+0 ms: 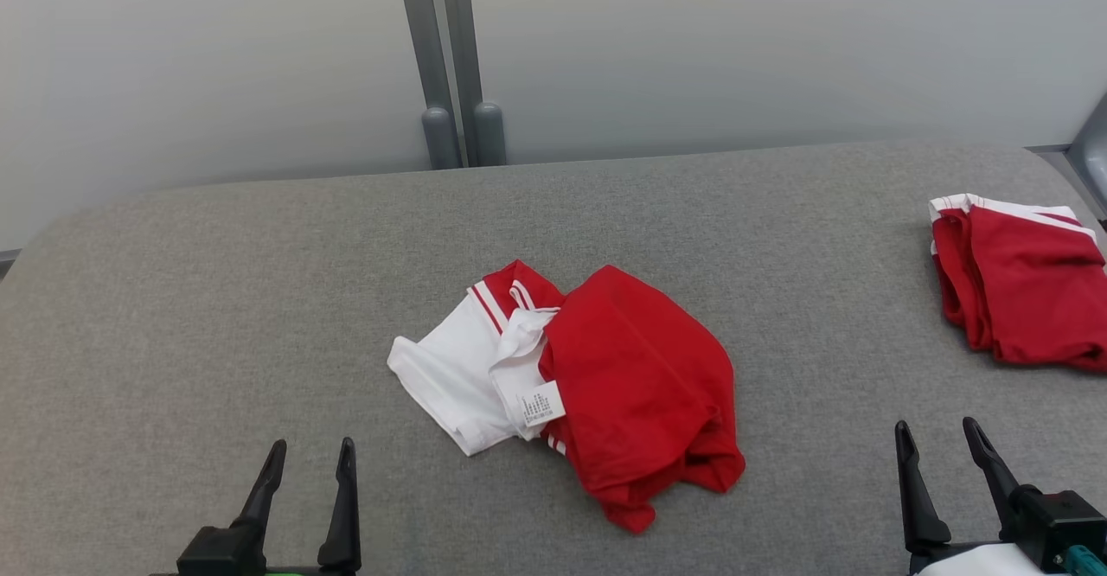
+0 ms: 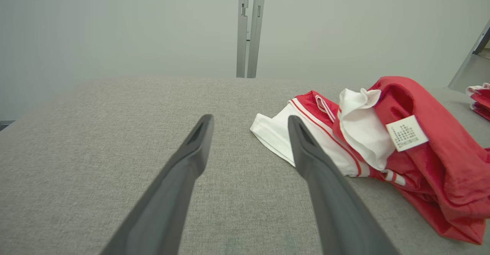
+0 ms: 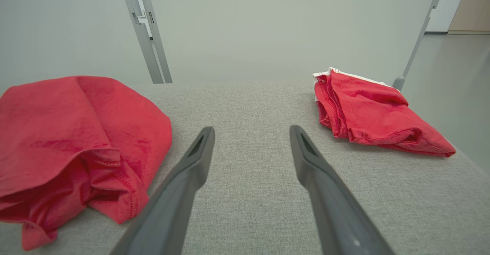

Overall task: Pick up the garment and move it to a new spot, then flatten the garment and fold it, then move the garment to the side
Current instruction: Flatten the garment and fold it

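A crumpled red and white garment lies bunched in the middle of the grey padded table, its white care label facing up. In the left wrist view the garment sits to the right of my fingers. In the right wrist view its red bulk lies at the left. My left gripper is open at the lower left, short of the garment and touching nothing. My right gripper is open at the lower right, also empty. The same holds for the left gripper and right gripper in their own views.
A second red and white garment lies folded at the table's right edge, seen also in the right wrist view as a folded pile. A grey double post stands behind the table's far edge against a pale wall.
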Controlling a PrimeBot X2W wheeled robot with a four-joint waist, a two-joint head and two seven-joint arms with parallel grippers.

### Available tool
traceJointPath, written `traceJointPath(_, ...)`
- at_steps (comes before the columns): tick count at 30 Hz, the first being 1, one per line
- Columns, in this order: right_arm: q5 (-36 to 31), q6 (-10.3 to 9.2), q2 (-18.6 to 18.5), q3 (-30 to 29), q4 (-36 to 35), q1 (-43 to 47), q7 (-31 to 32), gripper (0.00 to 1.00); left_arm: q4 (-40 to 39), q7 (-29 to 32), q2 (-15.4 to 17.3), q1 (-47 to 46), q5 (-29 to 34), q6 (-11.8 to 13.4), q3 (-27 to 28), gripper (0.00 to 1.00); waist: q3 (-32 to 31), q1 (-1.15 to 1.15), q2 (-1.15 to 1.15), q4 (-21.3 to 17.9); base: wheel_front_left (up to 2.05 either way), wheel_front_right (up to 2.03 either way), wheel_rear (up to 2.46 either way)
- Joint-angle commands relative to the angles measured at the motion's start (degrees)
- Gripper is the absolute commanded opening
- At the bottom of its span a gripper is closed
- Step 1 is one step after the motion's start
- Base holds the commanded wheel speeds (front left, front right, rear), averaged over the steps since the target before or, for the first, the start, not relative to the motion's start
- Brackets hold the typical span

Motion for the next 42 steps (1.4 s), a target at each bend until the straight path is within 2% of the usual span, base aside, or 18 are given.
traceJointPath(1,0.3,0.0,-0.1,0.0,0.0,-0.6,0.0,1.0,0.4,-0.2,0.0,-1.4,0.3,-0.2,-0.3,1.0,0.2,0.0,0.0,0.0,0.0,0.0,0.0)
traceJointPath(4,0.3,-0.01,-0.2,0.2,-0.3,-1.1,0.0,1.0,2.8,-0.2,0.0,-3.4,0.5,-0.3,-1.7,1.0,1.2,0.0,0.0,0.0,0.0,0.0,0.0)
traceJointPath(7,0.0,0.0,-0.5,0.9,-0.7,-2.2,0.0,1.0,9.7,0.0,0.0,-7.8,-0.5,-0.4,-4.1,1.0,3.5,0.0,0.0,-0.3,0.0,0.0,0.0)
traceJointPath(10,0.3,0.0,-1.2,1.7,-1.1,-4.0,0.0,1.0,17.4,1.4,0.1,-15.0,-8.1,-0.4,-6.5,1.0,6.4,0.0,0.0,-1.0,0.0,0.0,0.0)
traceJointPath(17,0.8,0.0,-1.5,2.3,-0.5,-6.4,0.0,1.0,30.3,5.0,0.1,-25.6,-15.7,-0.4,-13.1,1.0,10.2,0.0,0.0,-3.1,0.0,0.0,0.0)
traceJointPath(20,0.8,0.0,-1.5,2.0,-0.3,-6.8,0.0,1.0,37.3,7.1,0.1,-27.4,-14.2,2.6,-14.6,1.0,10.5,0.0,0.0,-3.7,0.0,0.0,0.0)
traceJointPath(23,0.9,0.0,-1.6,1.9,-0.2,-7.1,0.0,1.0,41.9,7.6,0.2,-27.9,-15.8,2.5,-15.2,1.0,10.6,0.0,0.0,-4.1,0.0,0.0,0.0)
traceJointPath(24,1.0,-0.01,-1.6,1.8,-0.1,-7.2,0.0,1.0,42.5,7.6,0.1,-27.9,-17.5,1.7,-16.1,0.93,10.6,0.0,0.0,-4.1,0.0,0.0,0.0)
traceJointPath(25,1.0,0.0,-1.6,1.7,-0.1,-7.2,0.0,1.0,42.8,7.5,-0.1,-27.9,-18.7,1.1,-16.9,0.46,10.5,0.0,0.0,-4.1,0.0,0.0,0.0)
traceJointPath(26,1.1,0.0,-1.7,1.5,0.0,-7.2,0.0,1.0,43.0,7.3,-0.3,-27.9,-19.8,0.5,-18.1,0.11,10.4,0.0,0.0,-4.0,0.0,0.0,0.0)
traceJointPath(27,1.0,-0.01,-1.7,1.4,0.0,-7.0,0.0,1.0,42.8,6.8,-0.4,-27.9,-21.1,0.1,-19.0,0.0,10.2,0.0,0.0,-3.8,0.0,0.0,0.0)
traceJointPath(31,1.0,0.0,-1.3,1.5,0.4,-6.7,0.0,1.0,40.6,2.5,0.0,-29.0,-24.8,-0.3,-21.0,0.0,9.6,0.0,0.0,-2.9,0.0,0.0,0.0)
traceJointPath(35,1.3,-0.01,-1.2,1.4,0.5,-6.3,0.0,1.0,36.2,0.1,0.2,-31.2,-26.0,-0.4,-19.6,0.0,8.7,0.0,0.0,-1.7,0.0,0.0,0.0)
traceJointPath(42,1.3,0.0,-1.2,1.4,0.7,-5.3,0.0,1.0,17.2,-0.2,1.8,-31.6,-21.1,0.2,-11.5,0.0,6.5,0.0,0.0,-0.1,0.0,0.0,0.0)
